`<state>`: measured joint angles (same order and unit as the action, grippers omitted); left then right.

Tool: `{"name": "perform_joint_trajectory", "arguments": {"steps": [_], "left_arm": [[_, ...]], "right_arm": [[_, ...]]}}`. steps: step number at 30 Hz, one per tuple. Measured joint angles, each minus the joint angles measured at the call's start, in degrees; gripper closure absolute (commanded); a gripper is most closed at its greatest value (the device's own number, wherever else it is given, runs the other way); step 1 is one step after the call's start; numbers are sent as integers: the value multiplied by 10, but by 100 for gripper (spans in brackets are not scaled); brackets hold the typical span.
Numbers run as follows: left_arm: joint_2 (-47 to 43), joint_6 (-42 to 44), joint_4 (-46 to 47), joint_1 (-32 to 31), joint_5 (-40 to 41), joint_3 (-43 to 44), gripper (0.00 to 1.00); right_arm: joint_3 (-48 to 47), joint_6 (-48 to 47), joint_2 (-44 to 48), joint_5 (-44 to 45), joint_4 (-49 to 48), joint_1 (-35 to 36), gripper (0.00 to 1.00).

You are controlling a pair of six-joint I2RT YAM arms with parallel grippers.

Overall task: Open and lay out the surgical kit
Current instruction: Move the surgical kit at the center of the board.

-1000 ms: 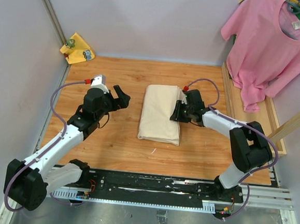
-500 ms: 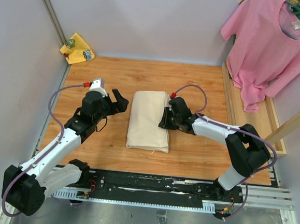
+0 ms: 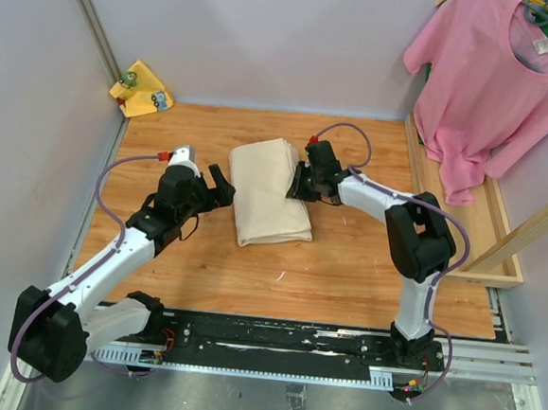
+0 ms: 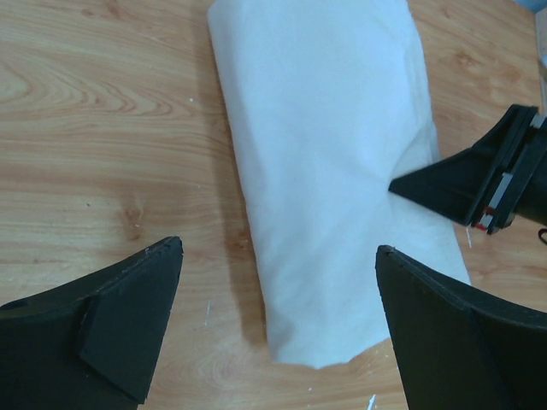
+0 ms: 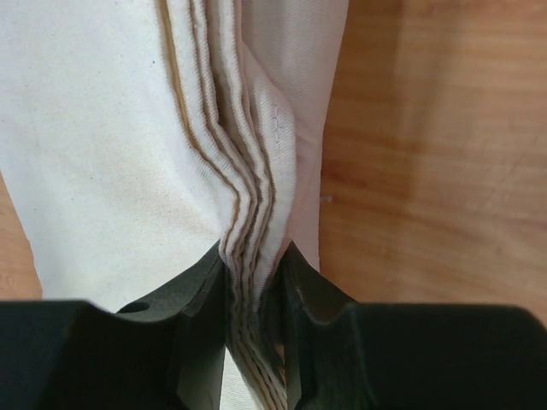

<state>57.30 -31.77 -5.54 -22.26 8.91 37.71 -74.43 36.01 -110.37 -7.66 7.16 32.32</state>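
Observation:
The surgical kit is a folded beige cloth wrap (image 3: 267, 192) lying on the wooden table, tilted a little. It is still folded shut; the tray and instruments are hidden inside. My right gripper (image 3: 299, 182) is shut on the layered right edge of the wrap (image 5: 252, 248), pinching several folds between its fingers. My left gripper (image 3: 226, 188) is open and empty just left of the wrap, its jaws wide apart with the wrap's near end (image 4: 333, 256) between and beyond them. The right gripper's finger (image 4: 453, 184) shows in the left wrist view on the cloth.
A pink T-shirt (image 3: 497, 80) hangs at the back right over a wooden rail (image 3: 500, 232). A small yellow cloth (image 3: 143, 88) lies in the back left corner. Grey walls close in the table on the left, back and right.
My right gripper has dragged the wrap leftward and toward the back, turning it slightly. My left gripper has stayed near its place, and the wrap has come up close beside it.

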Motion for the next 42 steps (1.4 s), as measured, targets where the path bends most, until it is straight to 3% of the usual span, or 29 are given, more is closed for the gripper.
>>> {"name": "perform_joint_trajectory", "arguments": {"steps": [5, 18, 24, 28, 30, 31, 32, 37, 42], "left_arm": [[42, 0, 4, 0, 7, 16, 1], [103, -2, 20, 0, 27, 63, 1], [122, -2, 22, 0, 33, 79, 1], [133, -2, 22, 0, 33, 90, 1], [141, -1, 21, 0, 33, 99, 1], [146, 0, 21, 0, 33, 104, 1], [150, 1, 20, 0, 33, 110, 1], [154, 7, 19, 0, 19, 128, 1], [156, 14, 19, 0, -16, 138, 1]], "right_arm": [[-61, 15, -50, -15, -4, -25, 79], [-103, 118, -109, -21, -90, -30, 81], [-107, 157, -127, -19, -134, -30, 78], [-134, 168, -151, -26, -150, -31, 53], [-134, 168, -151, -30, -152, -32, 33], [-131, 162, -149, -32, -155, -33, 7], [-125, 159, -143, -33, -158, -35, 0], [-60, 113, -62, -42, -141, -48, 1], [2, 33, 112, -44, -89, -67, 2]]}}
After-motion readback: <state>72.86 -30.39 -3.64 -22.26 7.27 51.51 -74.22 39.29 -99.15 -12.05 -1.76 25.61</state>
